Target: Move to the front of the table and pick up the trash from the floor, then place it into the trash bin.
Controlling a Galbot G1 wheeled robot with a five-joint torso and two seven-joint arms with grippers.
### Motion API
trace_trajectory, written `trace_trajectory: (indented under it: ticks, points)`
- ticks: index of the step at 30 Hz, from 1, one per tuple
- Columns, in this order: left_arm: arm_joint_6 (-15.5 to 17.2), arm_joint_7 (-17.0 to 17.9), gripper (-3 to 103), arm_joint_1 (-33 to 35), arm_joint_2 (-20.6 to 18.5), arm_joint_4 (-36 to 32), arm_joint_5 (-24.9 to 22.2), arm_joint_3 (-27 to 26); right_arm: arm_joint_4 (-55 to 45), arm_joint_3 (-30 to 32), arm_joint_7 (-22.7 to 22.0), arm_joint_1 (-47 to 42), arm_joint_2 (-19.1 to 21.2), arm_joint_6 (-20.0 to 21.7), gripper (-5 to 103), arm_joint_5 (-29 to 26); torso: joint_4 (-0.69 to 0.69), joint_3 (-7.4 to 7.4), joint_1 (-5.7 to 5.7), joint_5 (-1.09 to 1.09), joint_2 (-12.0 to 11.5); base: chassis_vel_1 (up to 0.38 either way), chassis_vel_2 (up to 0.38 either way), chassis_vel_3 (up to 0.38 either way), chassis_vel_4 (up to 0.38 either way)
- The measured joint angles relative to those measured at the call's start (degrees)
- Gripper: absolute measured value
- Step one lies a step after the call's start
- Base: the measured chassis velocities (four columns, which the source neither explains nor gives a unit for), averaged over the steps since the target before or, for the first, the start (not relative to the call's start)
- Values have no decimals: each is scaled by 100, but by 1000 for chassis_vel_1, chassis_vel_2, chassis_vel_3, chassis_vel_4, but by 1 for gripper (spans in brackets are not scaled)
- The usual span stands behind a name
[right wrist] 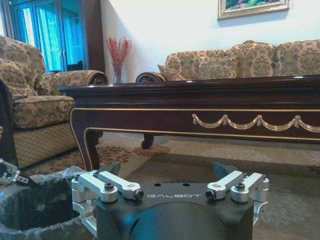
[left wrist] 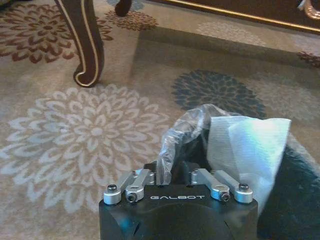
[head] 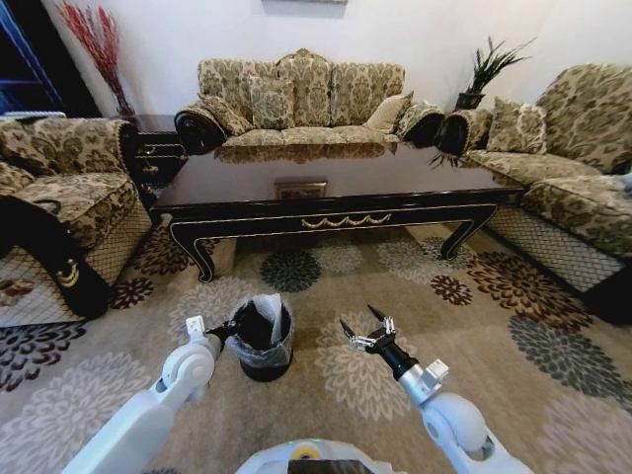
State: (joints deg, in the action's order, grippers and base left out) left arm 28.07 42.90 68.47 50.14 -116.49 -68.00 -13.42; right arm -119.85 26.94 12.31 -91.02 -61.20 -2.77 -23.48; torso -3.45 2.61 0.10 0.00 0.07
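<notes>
Trash bin (head: pixel 264 341): small, round, black, with a crinkled clear liner (left wrist: pixel 181 131) over its rim, standing on the floor (head: pixel 326 395) in front of the table (head: pixel 336 188), between the two grippers. A pale sheet-like piece (left wrist: pixel 245 150) sits up inside the bin's mouth, seen in the left wrist view; what it is cannot be told. Left gripper (head: pixel 229 331): at the bin's rim on the robot's left side, fingers drawn close together with a fold of the liner between them. Right gripper (head: pixel 363 331): held low over the carpet just to the right of the bin, fingers spread wide, nothing in them. Floor: beige carpet with round floral medallions in white, brown and dark blue. Table: long, low, glossy dark wood, gold swag ornament on the front edge, curved legs. Surroundings: patterned sofa (head: pixel 301 99) behind the table, an armchair (head: pixel 59 197) at the left, a further sofa (head: pixel 568 168) at the right.
</notes>
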Motion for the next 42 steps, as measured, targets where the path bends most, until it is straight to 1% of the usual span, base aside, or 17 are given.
trace_trajectory:
  ticks: [5, 6, 7, 10, 14, 16, 18, 20, 23, 24, 27, 28, 32, 33, 34, 38, 42]
  points:
    - [10, 36, 46, 92, 0, -46, -6, -116, 21, 39, -43, -6, 8, 17, 100, 0, 0, 0, 0, 0, 0, 0, 0, 0, 0]
    - [15, 43, 52, 152, 0, -95, -11, -160, 11, 46, -52, -5, 8, 25, 100, -4, 0, 0, 0, -1, 0, 0, 0, 0, 0]
    - [31, 51, 68, 453, 33, -275, 16, -409, -31, 60, -131, -2, -5, 49, 100, -61, 1, 0, 0, 0, 0, 0, 0, 0, 0]
    - [34, 7, 79, 787, 63, -415, 131, -670, -91, 94, -228, -26, -33, 67, 100, -136, 2, 0, 0, -1, 0, 0, 0, 0, 0]
    - [-60, -303, 90, 1386, 148, -726, 487, -1191, -154, 163, -564, -39, -114, 71, 100, -276, 2, 0, 0, -1, 0, 0, 0, 0, 0]
    - [-268, -695, 98, 1722, 271, -933, 829, -1587, -191, 247, -742, -49, -159, 73, 100, -381, 2, 0, 0, 0, 0, 0, 0, 0, 0]
    - [-346, -824, 99, 1812, 307, -989, 923, -1702, -200, 290, -779, -55, -171, 73, 100, -396, 2, 0, 0, 0, 1, 0, 0, 0, 0]
    - [-591, -1181, 99, 2057, 422, -1147, 1215, -2067, -217, 431, -848, -85, -193, 49, 100, -400, 0, 0, 0, 0, 1, 0, 0, 0, 0]
    - [-944, -1705, 100, 2517, 586, -1333, 2031, -2578, -250, 651, -810, -160, -210, -81, 100, -349, 0, 0, 0, 0, 2, 0, 0, 0, 0]
    - [-944, -1705, 100, 2517, 586, -1333, 2031, -2578, -250, 651, -810, -160, -210, -81, 100, -349, 0, 0, 0, 0, 2, 0, 0, 0, 0]
    - [-1299, -2207, 100, 3088, 777, -1476, 2831, -2924, -270, 822, -758, -256, -254, -175, 100, -331, 2, 0, 0, 0, 2, 0, 0, 0, 0]
    - [-1299, -2207, 100, 3088, 777, -1476, 2831, -2924, -270, 822, -758, -256, -254, -175, 100, -331, 2, 0, 0, 0, 2, 0, 0, 0, 0]
    - [-2149, -2714, 100, 3531, 1037, -1270, 4183, -3106, -243, 968, -737, -382, -392, -423, 100, -7, 1, 0, -1, 0, 2, 0, 0, 0, 0]
    - [-2543, -2874, 100, 3669, 1166, -1152, 4478, -3152, -176, 1011, -653, -429, -455, -582, 100, 296, 0, 0, 0, -1, 2, 0, 0, 0, 0]
    - [-2543, -2874, 100, 3669, 1166, -1152, 4478, -3152, -176, 1011, -653, -429, -455, -582, 100, 296, 0, 0, 0, -1, 2, 0, 0, 0, 0]
    - [-3326, -3229, 100, 4094, 1500, -1079, 4667, -3170, 2, 1005, -624, -432, -643, -706, 100, 610, 0, 0, 0, 1, 2, 0, 0, 0, 0]
    - [-3619, -3442, 100, 4383, 1645, -1078, 4698, -3170, 62, 994, -733, -337, -764, -658, 100, 561, 3, 0, -1, 0, 1, 0, 0, 0, 0]
